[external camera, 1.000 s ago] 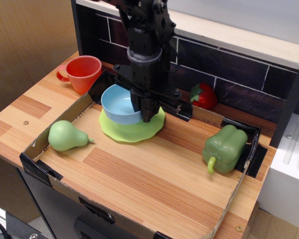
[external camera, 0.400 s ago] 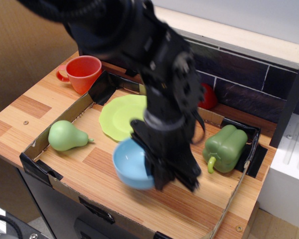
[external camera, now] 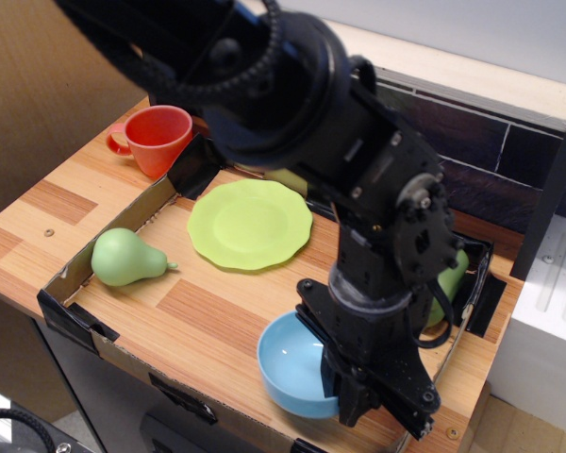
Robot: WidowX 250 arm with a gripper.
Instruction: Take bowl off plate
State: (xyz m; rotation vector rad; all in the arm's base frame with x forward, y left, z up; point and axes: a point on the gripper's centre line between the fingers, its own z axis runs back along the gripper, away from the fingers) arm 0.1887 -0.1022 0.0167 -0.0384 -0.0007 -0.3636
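Note:
The light blue bowl (external camera: 297, 363) is at the front right of the wooden tray, off the plate, near the front edge. My gripper (external camera: 344, 392) is shut on the bowl's right rim; the black arm rises above it and hides the fingertips partly. I cannot tell whether the bowl rests on the wood or hangs just above it. The lime-green plate (external camera: 250, 224) lies flat and bare at the back left of the tray, well apart from the bowl.
A green pear (external camera: 124, 257) lies at the tray's left. A red-orange cup (external camera: 158, 137) stands outside the tray at the back left. A green bell pepper (external camera: 450, 276) is mostly hidden behind the arm at the right. Cardboard tray walls (external camera: 71, 316) ring the surface.
The bowl was lifted off the plate and carried forward and right to the tray's front right. The plate is now bare. The arm now hides the strawberry and most of the pepper.

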